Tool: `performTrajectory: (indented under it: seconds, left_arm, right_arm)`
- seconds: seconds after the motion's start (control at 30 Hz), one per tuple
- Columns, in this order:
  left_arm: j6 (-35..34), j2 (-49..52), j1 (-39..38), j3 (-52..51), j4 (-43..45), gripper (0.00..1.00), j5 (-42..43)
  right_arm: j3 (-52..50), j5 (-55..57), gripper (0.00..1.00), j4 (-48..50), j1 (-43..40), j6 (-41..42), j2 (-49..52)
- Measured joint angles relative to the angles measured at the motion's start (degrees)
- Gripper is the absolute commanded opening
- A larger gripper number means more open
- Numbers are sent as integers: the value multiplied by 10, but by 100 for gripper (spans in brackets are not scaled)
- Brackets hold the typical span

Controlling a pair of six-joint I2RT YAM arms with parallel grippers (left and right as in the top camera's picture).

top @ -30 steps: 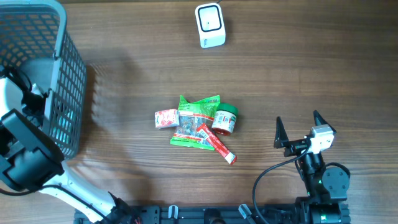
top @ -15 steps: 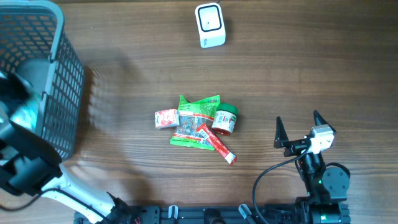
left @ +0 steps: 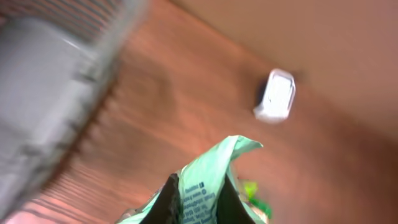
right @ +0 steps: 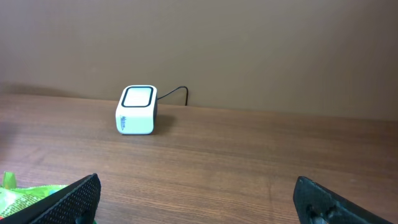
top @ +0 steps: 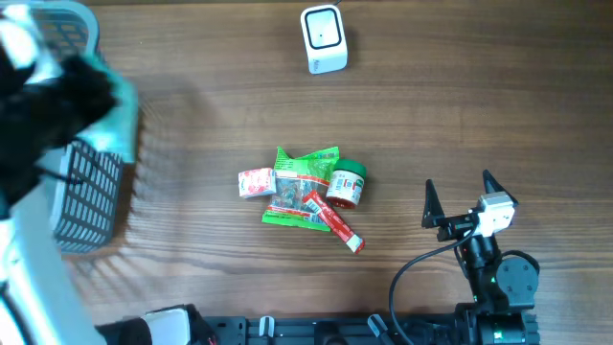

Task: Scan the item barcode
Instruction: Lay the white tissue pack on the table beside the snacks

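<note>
Jaws of the left gripper pinch one end of a pale green pouch, held aloft beside the basket. It looks light, thin and floppy, so an edge pinch should suffice, though the free end may sag. On the right gripper the jaws stand wide and empty, and the scanner sits far across the table.

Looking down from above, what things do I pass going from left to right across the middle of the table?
basket → small red-and-white packet → green packet → green-lidded jar → right gripper

Mock shop checkout: barcode scanner, grey shopping basket, packaged groceries on wooden table.
</note>
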Motion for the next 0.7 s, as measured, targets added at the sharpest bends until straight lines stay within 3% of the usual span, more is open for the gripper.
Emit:
performTrajectory:
  seconds: [0.2,0.27,0.3,0.57,0.7]
  left_arm:
    - [-18,33,-173,-132,16,4,-45]
    - [-30,32,-203,-204,64,4,-51]
    - [-44,35,-226,-293,114,4,-57]
    - [-93,40,-239,-589,370,4,-79]
    - [-111,40,-239,-656,425,4,-129]
  right_arm:
    - [0,0,100,0,0,0,0]
    - [0,0,100,0,0,0,0]
    - [0,0,100,0,0,0,1]
    - [0,0,100,0,0,0,0]
    - [0,0,99,0,0,0,0]
